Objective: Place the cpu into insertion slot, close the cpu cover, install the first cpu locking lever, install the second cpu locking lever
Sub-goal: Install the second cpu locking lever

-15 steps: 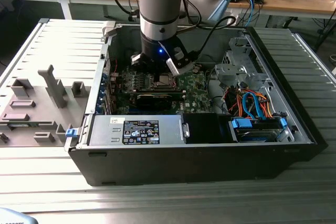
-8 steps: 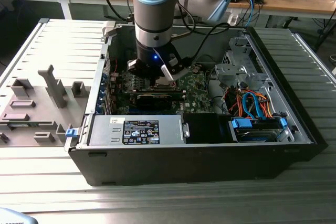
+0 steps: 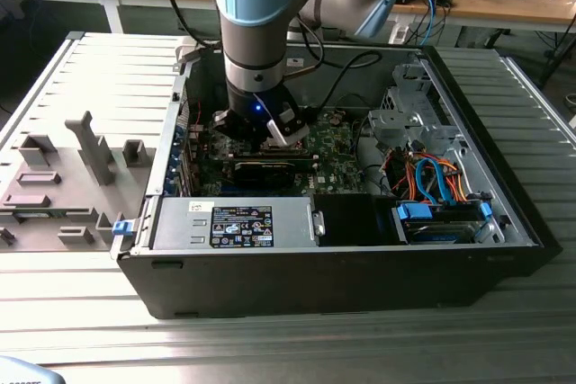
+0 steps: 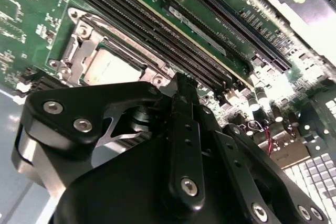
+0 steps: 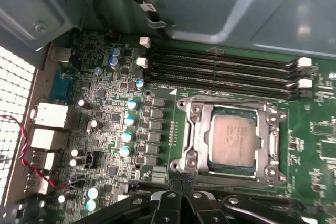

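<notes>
The ribbed grey metal table (image 3: 108,69) carries an open black desktop computer case (image 3: 342,267), lying on its side with the interior facing up. To the exterior view's left of the case, a flat grey fixture plate (image 3: 54,213) with upright grey blocks and one tall post (image 3: 90,146) rests directly on the same ribbed surface. Behind the case stands a wooden workbench (image 3: 540,6) loaded with small parts and cables.

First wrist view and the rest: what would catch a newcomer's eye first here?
In the first wrist view, the cpu sits in the insertion slot with the cpu cover closed over it, beside the long black memory slots. In the exterior view, the arm reaches down into the open computer case.
</notes>
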Robot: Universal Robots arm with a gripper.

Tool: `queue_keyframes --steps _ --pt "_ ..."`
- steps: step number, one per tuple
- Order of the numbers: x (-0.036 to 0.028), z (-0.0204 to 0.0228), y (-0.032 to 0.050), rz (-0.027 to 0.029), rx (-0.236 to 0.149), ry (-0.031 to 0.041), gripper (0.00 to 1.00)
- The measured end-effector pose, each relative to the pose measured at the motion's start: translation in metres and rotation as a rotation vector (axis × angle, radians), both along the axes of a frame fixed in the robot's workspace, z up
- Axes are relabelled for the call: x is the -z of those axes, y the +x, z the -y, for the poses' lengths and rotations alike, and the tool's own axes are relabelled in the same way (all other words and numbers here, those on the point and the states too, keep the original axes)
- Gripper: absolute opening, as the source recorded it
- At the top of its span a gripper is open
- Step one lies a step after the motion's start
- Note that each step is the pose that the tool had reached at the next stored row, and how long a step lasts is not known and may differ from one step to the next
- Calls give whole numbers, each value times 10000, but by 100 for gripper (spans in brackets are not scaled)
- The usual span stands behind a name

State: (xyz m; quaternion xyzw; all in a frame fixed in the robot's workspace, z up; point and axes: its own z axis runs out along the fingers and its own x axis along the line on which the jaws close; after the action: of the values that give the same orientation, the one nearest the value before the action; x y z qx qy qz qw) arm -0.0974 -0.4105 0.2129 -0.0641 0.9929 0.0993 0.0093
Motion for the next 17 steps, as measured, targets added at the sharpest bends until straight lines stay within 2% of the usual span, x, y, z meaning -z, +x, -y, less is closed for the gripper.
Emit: queue_keyframes --steps 5,8,12,14,17 --pt "80 -21 -26 -1 -2 10 11" --pt "93 -35 -29 -1 1 61 11" --pt "126 -88 -27 1 -2 123 11" --pt "141 -91 -28 0 -1 162 11" --pt "146 -91 -28 -1 1 164 11"
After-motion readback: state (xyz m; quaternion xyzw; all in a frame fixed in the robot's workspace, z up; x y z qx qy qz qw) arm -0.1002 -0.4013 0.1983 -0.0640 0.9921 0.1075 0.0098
